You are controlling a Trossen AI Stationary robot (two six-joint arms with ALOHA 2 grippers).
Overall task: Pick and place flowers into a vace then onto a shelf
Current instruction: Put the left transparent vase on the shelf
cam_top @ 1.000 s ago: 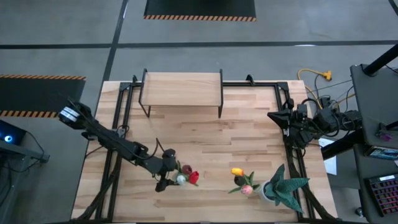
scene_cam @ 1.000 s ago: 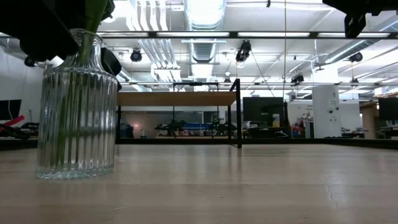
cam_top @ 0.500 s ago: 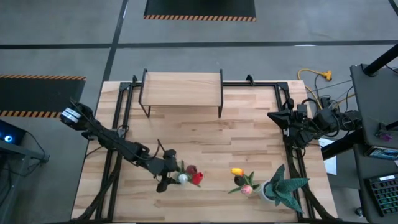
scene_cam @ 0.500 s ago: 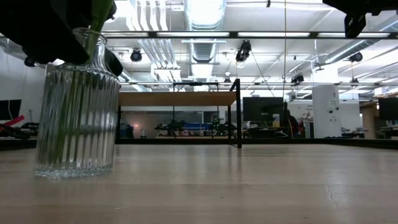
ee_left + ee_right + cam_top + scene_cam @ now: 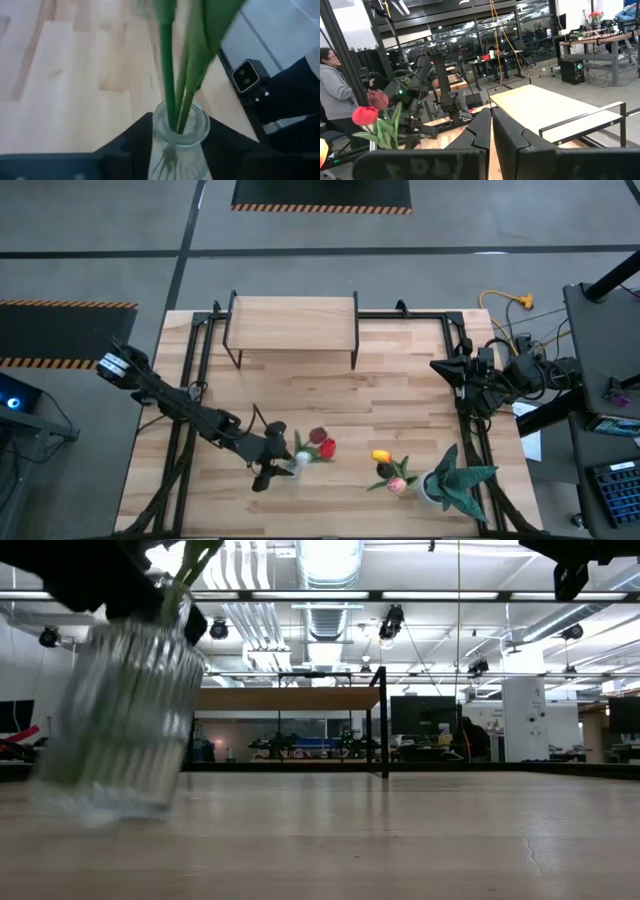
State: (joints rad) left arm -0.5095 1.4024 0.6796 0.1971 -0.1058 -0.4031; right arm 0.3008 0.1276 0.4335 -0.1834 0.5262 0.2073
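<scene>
The left gripper (image 5: 272, 463) clamps the neck of the ribbed glass vase (image 5: 118, 715) at the near-left part of the table (image 5: 400, 395), its fingers (image 5: 125, 145) closed on either side of the rim. Three tulips (image 5: 316, 446) stand in the vase, red, maroon and white heads splayed toward the table's middle, stems (image 5: 170, 75) running up out of the mouth. In the low view the vase leans, top tipped to the picture's right, and looks lifted or sliding rather than standing square.

The shelf (image 5: 291, 321) lies at the far edge of the table, well apart from the vase, its long axis running left to right; from the gripper it is straight out and slightly right, and the left arm is plainly the nearer one. The right gripper (image 5: 490, 130) waits at the table's right edge, fingers pressed together, holding nothing.

Compared with a second ago, the vase has gone from upright to tilted, and the flower heads have shifted a little toward the centre. Another bunch of tulips (image 5: 390, 470) lies just beside the potted plant (image 5: 455, 480).
</scene>
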